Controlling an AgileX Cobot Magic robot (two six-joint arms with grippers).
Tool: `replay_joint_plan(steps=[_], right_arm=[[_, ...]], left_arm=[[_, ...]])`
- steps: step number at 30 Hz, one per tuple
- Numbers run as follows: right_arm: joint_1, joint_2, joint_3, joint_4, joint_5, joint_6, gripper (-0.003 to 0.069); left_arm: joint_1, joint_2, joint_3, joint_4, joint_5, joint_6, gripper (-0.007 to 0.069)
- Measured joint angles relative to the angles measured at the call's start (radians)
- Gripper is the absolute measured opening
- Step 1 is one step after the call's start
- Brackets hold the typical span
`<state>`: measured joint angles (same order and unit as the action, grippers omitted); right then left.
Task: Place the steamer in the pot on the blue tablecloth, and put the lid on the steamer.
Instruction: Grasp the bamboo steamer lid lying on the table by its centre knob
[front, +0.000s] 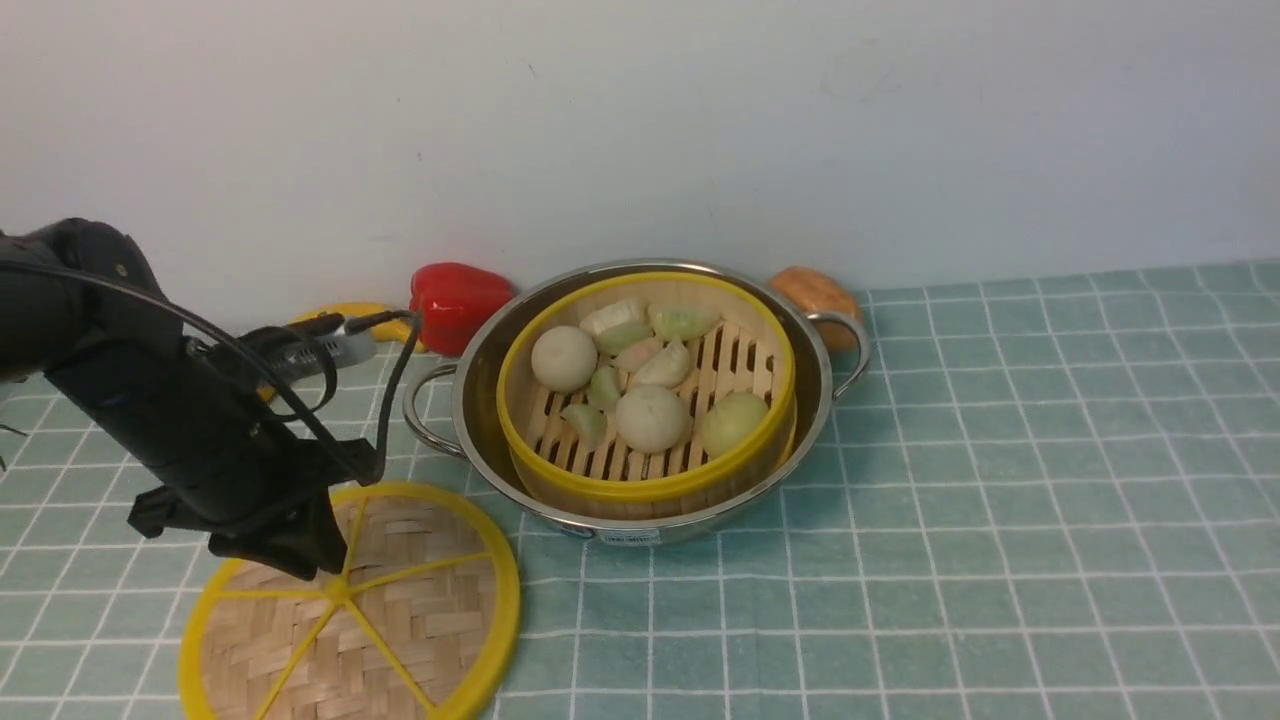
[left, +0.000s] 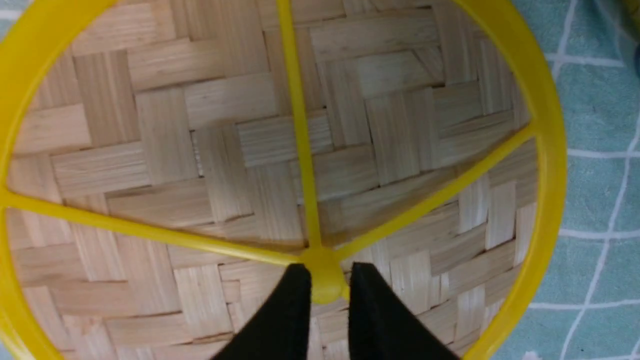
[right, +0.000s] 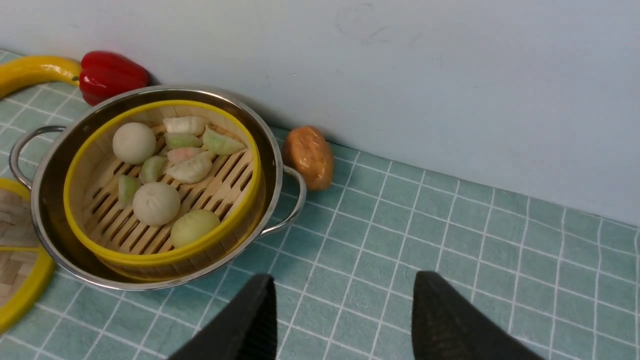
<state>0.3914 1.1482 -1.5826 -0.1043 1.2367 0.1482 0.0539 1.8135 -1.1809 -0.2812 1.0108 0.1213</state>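
Eyes on the near left: the flat round woven bamboo lid (front: 420, 600), yellow rim and yellow spokes, lies flat on the teal tablecloth (front: 1000, 500) with its white grid. The left pincer (front: 335, 572) is down over the lid's middle, its black arm slanting in from the left. The wrist view settles it: the two black fingertips (left: 295, 300) sit one each side of the yellow centre knob (left: 324, 272), not gripping it. So the left pincer is open over the lid, which lies directly beneath it, rim spreading out all round.

Just beside the lid, to the right and farther back, stands the shiny wide stainless-steel pot (front: 478, 380) with its two loop handles. The round bamboo steamer (front: 640, 488) with yellow rims sits inside it, white and green toy buns and dumplings on its slatted floor.

The right pincer (right: 345, 305) shows only in its own wrist view. Its fingers are spread wide with nothing between them, over bare cloth to the near right of the pot.

Along the far wall: a red toy pepper (front: 455, 300), a yellow banana (right: 35, 70) and a brown potato-like lump (front: 820, 295).
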Motion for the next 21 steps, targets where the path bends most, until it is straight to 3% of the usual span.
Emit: replay_joint_plan(steps=[5,12,16,19,21], right_arm=[[0.0,0.0,0.0,0.0,0.0,0.0,0.0379],[0.0,0.0,0.0,0.0,0.0,0.0,0.0379],[0.0,0.0,0.0,0.0,0.0,0.0,0.0379],[0.0,0.0,0.0,0.0,0.0,0.0,0.0379],[0.0,0.0,0.0,0.0,0.0,0.0,0.0379]], left_arm=[[0.0,0.034,0.0,-0.003,-0.007,0.002,0.0281],[0.0,0.059,0.0,-0.019,-0.022,0.002,0.0314],[0.0,0.067,0.0,-0.021,-0.017,0.003,0.0277],[0.0,0.067,0.0,-0.023,-0.007,0.003,0.0151],[0.0,0.067,0.0,-0.022,0.002,0.003,0.0116]])
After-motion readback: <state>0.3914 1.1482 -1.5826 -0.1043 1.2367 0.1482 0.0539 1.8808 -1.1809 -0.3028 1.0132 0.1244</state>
